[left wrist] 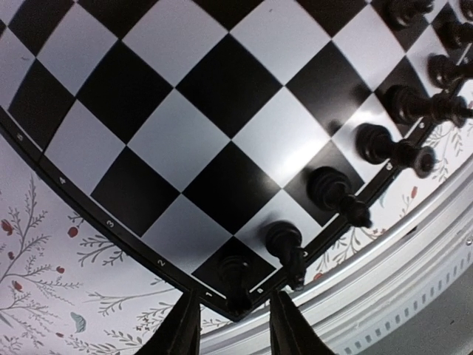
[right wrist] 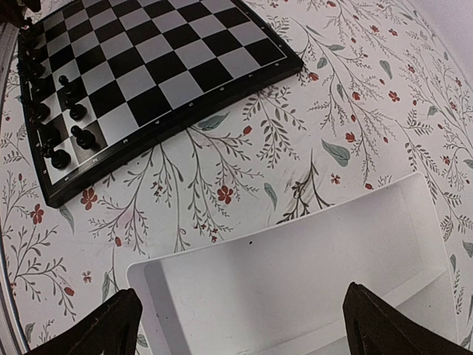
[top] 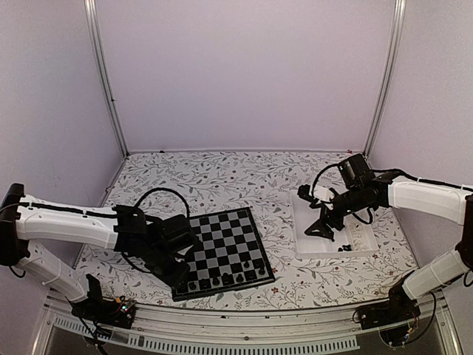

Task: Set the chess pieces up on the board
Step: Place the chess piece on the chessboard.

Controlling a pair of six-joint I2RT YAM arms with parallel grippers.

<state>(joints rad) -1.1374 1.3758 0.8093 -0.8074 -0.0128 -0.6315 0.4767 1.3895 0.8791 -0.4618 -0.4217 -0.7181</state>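
Several chess pieces [left wrist: 332, 194] already line the near edge of the board [left wrist: 222, 96]. Right at the corner square, the left gripper [left wrist: 234, 302] has its dark fingers parted either side of the corner piece [left wrist: 235, 272], which stands free, not pinched. The pieces are tiny, glossy, turned shapes. I'd judge them light, hard and tippy, best nipped at the waist from straight above. The board looks flat, stiff and slick on the floral table cover [top: 222, 177]. Farther off to the right, the right gripper [right wrist: 240, 296] hangs spread wide and empty over the smooth white tray [right wrist: 295, 266], where leftover pieces [top: 343, 247] wait.
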